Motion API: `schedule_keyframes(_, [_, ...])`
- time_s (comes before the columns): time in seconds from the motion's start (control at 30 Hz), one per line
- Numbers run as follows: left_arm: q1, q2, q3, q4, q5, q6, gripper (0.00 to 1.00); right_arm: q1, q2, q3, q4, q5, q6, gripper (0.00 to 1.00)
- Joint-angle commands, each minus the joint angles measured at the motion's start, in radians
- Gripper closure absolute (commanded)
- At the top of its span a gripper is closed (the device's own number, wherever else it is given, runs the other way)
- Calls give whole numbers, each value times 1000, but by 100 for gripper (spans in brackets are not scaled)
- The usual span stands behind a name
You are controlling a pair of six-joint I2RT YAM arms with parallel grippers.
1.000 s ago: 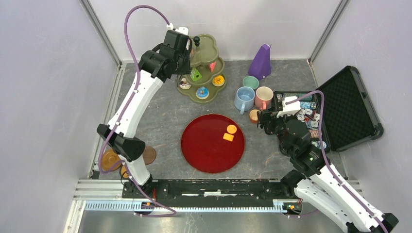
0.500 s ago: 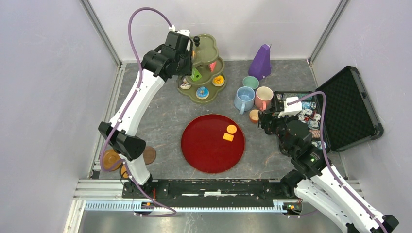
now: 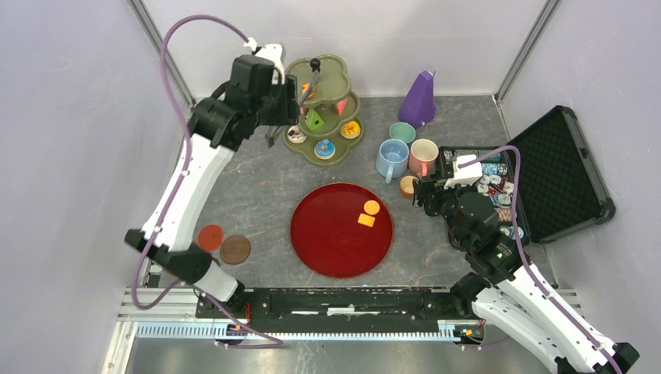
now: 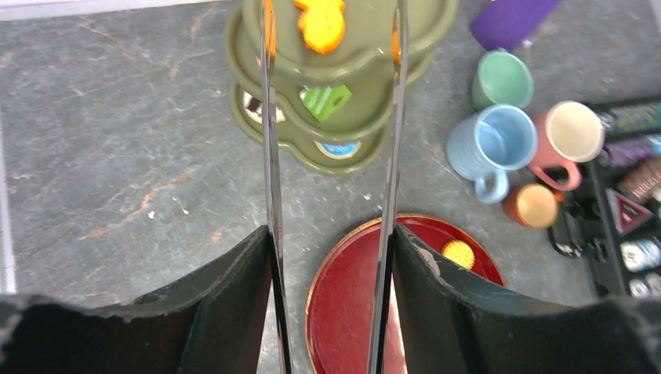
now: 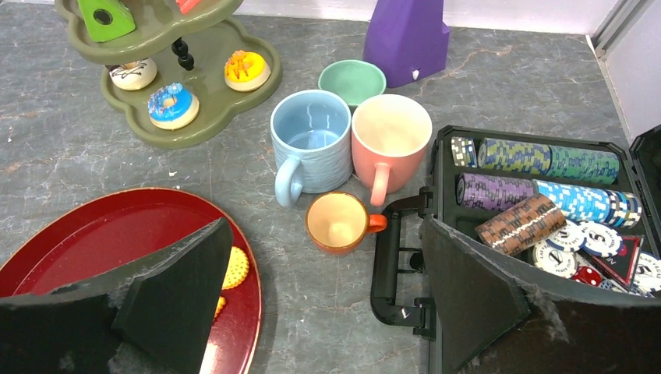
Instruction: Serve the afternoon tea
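Left pincer (image 4: 332, 47), jaws apart, hung over the olive-green three-tier plastic stand (image 4: 300, 154) at the far middle of the grey surface (image 3: 257, 179), orange toy biscuit (image 4: 321, 22) on its top tier straight ahead between the fingers (image 4: 269, 117); right pincer (image 5: 319, 257), also apart, was well off right.

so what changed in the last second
The left arm rose a little and shifted slightly sideways, still over the stand. The left pincer is open and empty; nothing was picked up. The right pincer, the biscuits on the plate and the mugs stayed put.
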Motion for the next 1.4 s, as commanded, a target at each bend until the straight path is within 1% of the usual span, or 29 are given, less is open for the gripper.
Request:
schedule_keyframes(0.0, [1,-167,-182,82,202,66,36,3,-3,40,19,-11,11,2])
schedule_keyframes(0.17, [-2,-370,-481,158,353,61,34,2,-10,28,22,-15,20,2])
schedule_keyframes(0.23, [-12,-437,-597,181,401,14,34,3,-6,28,24,-24,21,2])
schedule_keyframes(0.3, [-47,-499,-715,216,434,-50,34,2,-2,28,26,-31,19,2])
schedule_keyframes(0.37, [-126,-538,-820,250,398,-129,34,3,1,26,29,-37,16,2])
schedule_keyframes(0.4, [-190,-550,-859,262,363,-160,34,3,4,25,31,-44,15,2])
schedule_keyframes(0.47, [-313,-557,-926,276,265,-230,34,3,6,21,36,-60,10,2])
schedule_keyframes(0.53, [-421,-540,-959,276,152,-313,35,3,9,20,35,-76,5,2])
schedule_keyframes(0.63, [-565,-504,-983,279,8,-437,37,2,6,16,26,-99,0,2])
schedule_keyframes(0.73, [-691,-447,-973,278,-127,-532,37,2,-12,7,7,-117,-4,2])
schedule_keyframes(0.87, [-780,-320,-927,278,-228,-588,36,3,-55,8,-35,-128,-5,2])
schedule_keyframes(1.07, [-830,-114,-792,169,-335,-590,34,2,-136,1,-90,-120,1,2])
schedule_keyframes(1.37, [-830,20,-710,163,-325,-558,34,3,-203,-9,-128,-94,11,2])
